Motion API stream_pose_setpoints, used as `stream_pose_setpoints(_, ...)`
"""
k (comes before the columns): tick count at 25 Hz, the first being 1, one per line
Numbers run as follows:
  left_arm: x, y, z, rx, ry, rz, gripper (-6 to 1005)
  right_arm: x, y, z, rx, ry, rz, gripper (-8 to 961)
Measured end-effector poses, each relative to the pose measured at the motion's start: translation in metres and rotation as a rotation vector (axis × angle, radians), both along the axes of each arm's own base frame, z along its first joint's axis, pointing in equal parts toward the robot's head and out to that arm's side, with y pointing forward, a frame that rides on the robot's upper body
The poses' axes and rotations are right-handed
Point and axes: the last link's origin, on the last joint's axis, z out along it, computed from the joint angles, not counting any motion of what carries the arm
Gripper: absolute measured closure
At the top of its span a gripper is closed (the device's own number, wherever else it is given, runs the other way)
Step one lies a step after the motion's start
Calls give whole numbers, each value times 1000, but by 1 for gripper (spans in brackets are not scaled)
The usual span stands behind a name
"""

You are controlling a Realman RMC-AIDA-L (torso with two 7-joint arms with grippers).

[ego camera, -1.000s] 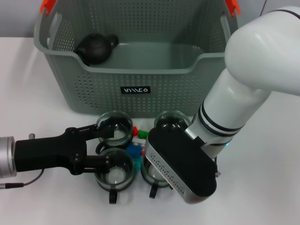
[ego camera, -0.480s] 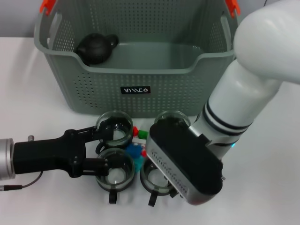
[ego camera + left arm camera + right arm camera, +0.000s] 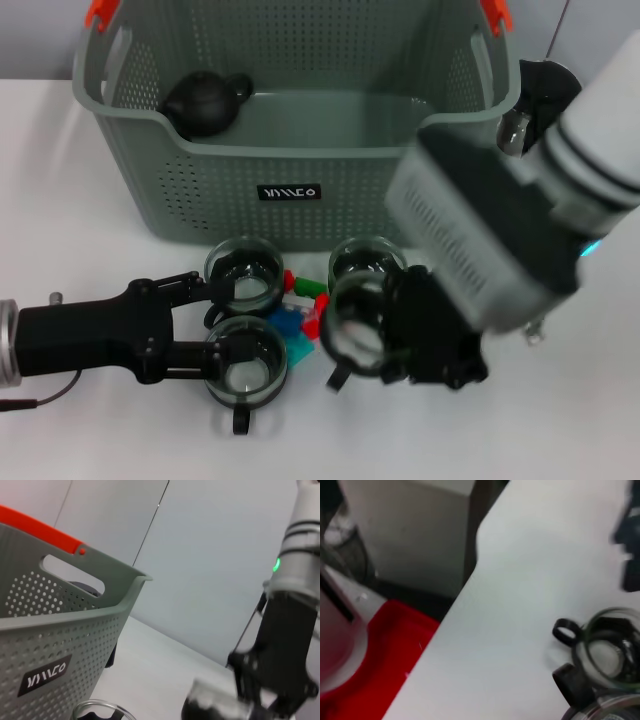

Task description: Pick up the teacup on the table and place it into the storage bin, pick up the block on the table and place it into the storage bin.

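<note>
Lifted since the earlier frame, the right claw point(image 3: 385, 335) holds a glass cup point(image 3: 357, 325) clamped at its rim, off the tabletop point(image 3: 60, 220), at 6 o'clock from the bin point(image 3: 290, 150). Left claw point(image 3: 215, 318) stands apart, open above two other cups, one finger over each. Glass is rigid, slippery, breakable.

Only one marking found: a small black label point(image 3: 289, 191) with white stylised lettering on the front wall of the storage bin point(image 3: 200, 190). Same label seen in left wrist view. Characters too stylised to read with certainty. No other text or numbers legible.
</note>
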Motion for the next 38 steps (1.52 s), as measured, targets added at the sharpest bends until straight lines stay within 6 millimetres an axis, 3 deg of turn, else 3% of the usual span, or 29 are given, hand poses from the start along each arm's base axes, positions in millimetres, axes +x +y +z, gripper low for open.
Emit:
stream_pose_setpoints(8,-1,0,2,3,16,-12,67,-27,16,67,79,184,-95,897)
stream_pose_setpoints(12,-1,0,2,7,18,-20,66,-38,40,90,198,305,-140,897)
stream_pose_setpoints(16,0,-1,0,9,20,-34,66,-44,74,99,366,427,-250,897)
stream_pose_setpoints(21,1,-1,-1,7,22,-42,66,-48,113,89,531,465,-417,898)
stream_pose_setpoints(27,4,1,-2,9,22,-67,66,-45,150,67,691,393,-574,898)
stream_pose_setpoints(38,6,0,-3,12,30,-106,67,-29,168,44,829,266,-685,899)
